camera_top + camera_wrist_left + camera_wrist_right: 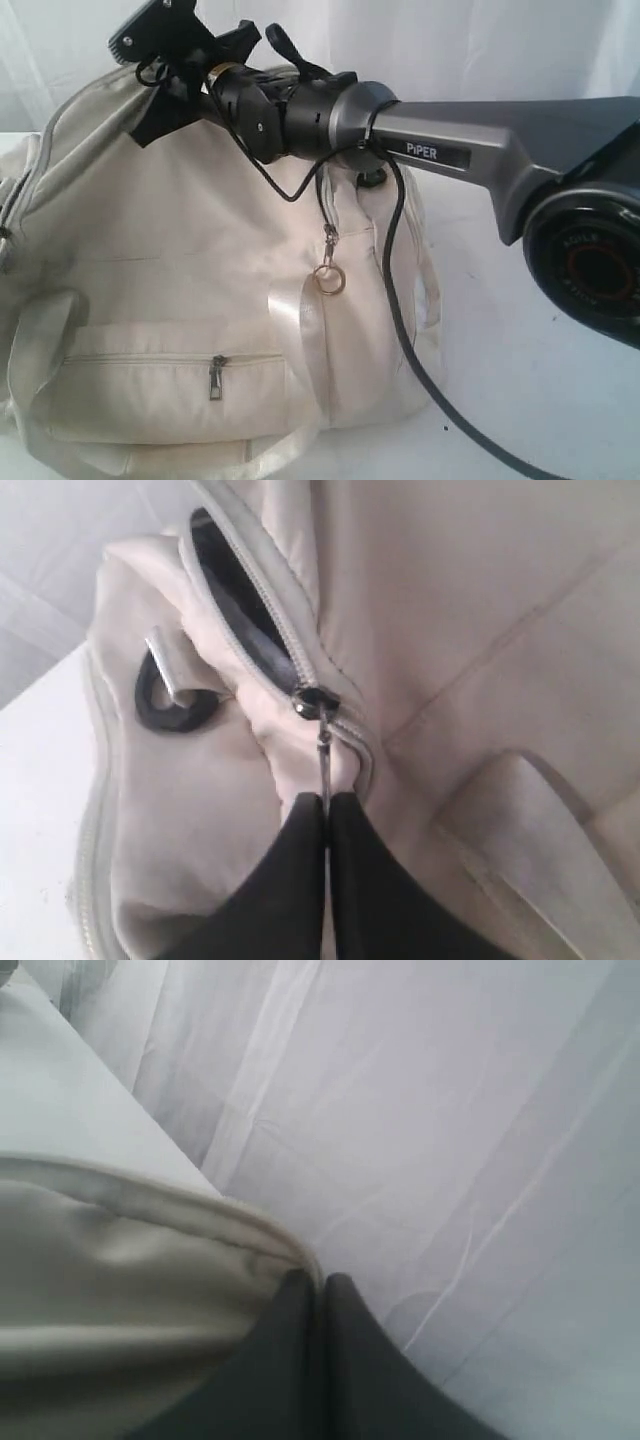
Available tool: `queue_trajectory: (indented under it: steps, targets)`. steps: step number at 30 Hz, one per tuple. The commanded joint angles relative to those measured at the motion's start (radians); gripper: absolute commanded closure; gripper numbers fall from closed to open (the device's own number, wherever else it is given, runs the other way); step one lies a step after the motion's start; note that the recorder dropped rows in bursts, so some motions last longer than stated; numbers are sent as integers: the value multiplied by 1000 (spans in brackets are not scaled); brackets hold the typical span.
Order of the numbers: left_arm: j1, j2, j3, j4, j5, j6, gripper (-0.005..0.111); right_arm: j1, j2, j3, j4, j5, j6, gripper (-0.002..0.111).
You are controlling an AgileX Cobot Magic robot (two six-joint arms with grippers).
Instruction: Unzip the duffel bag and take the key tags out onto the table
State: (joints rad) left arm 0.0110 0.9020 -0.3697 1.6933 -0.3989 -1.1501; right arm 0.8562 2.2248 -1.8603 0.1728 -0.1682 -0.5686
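Cream-white canvas fills the exterior view: the duffel bag (190, 300) lies on the white counter (520, 380) with its long axis running across the picture, its front pocket zip (215, 377) closed and a brass ring (328, 281) dangling from a clip on its side. The right arm reaches across above it, its right pincer (150, 65) up at the bag's top edge; from here I cannot tell what it holds. In the left wrist view the left pincer (326, 802) is clenched on the metal zipper pull (323, 750), the slider (312, 700) just ahead of its tips. Beyond the slider the zip track has parted into a narrow slit showing the dark lining (240, 605); on the pincer's near side the teeth are closed. A black ring (170, 705) on a webbing tab sits off to one side of the slit. In the right wrist view the right pincer (312, 1282) is closed, pinching a fold of the bag's seamed edge (250, 1230) right at its tips, probably to steady the bag. I judge the unzipping only partly done. No key tags show anywhere; presumably they are inside.
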Motion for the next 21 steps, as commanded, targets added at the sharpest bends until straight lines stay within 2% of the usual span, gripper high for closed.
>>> queue_trajectory:
  steps: [1,8,11,14,19,21]
  targets:
    - [-2,-6,-76,-86,27,-6,98,-38,-14,-5,13,-79,-6,108]
    - [-2,-6,-198,-130,2,-11,49,-38,-14,-5,13,-54,-6,108]
    - [-2,-29,-238,-130,36,-97,50,-38,-18,-5,11,9,-6,108]
    - [-2,-80,-265,-130,132,-145,52,-38,-38,-5,11,107,-13,108]
    - [-2,-272,-279,-140,445,-204,53,-38,-142,-5,9,327,-13,108]
    - [-2,-329,-279,-186,499,-218,53,-34,-179,-2,9,393,-13,108]
